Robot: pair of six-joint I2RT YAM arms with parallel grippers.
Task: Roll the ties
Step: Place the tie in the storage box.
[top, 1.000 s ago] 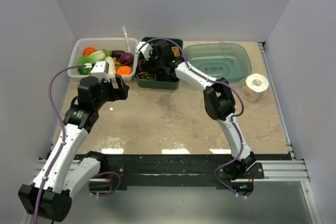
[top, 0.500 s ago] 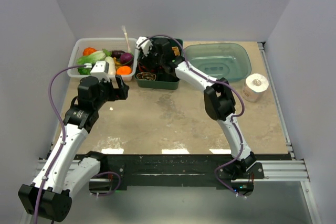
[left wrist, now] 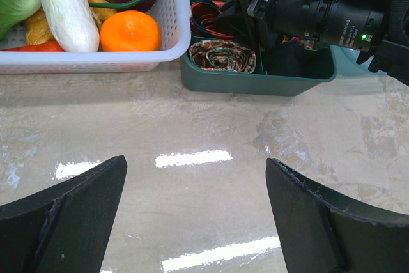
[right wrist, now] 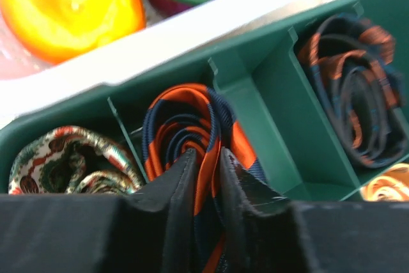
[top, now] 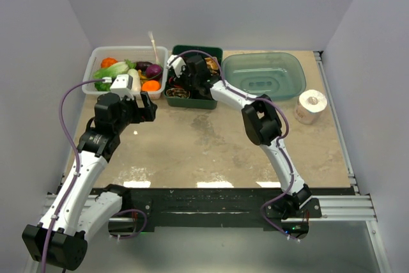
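Forward, right arm (top: 231,93) outstretched, fingers (right wrist: 174,191) pinching striped tie (right wrist: 184,118)

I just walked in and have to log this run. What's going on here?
The right gripper is down in the green divider tray, shut on a rolled orange-and-navy striped tie in one compartment. A patterned coil sits in the next compartment. The left gripper hovers open above the table, holding nothing.

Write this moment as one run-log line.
right gripper: shut on striped tie, inside green tray | left gripper: open, above table
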